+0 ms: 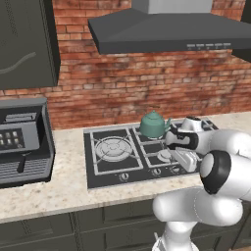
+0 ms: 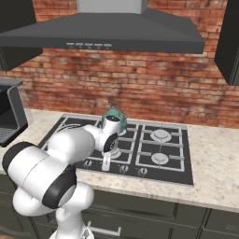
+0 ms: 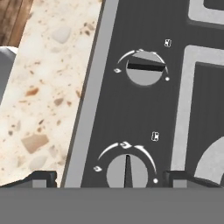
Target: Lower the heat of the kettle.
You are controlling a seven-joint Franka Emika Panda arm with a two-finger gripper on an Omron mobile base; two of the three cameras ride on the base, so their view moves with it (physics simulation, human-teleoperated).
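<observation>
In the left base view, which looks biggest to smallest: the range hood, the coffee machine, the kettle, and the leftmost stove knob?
1. Range hood, widest thing in that view.
2. Coffee machine, though it stands nearer the camera, which may flatter it.
3. Kettle, clearly smaller.
4. Leftmost stove knob, tiny.

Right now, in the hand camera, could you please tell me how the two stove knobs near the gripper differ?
The nearer knob sits between the open gripper's fingertips; the farther knob sits clear of them. The nearer knob's bar points straight up the picture, while the farther knob's dark bar lies almost across it. The nearer knob is cut by the bottom of the view; the farther knob shows whole. Both are round, grey, ringed by white dial marks, and set on the dark stove panel.
</observation>
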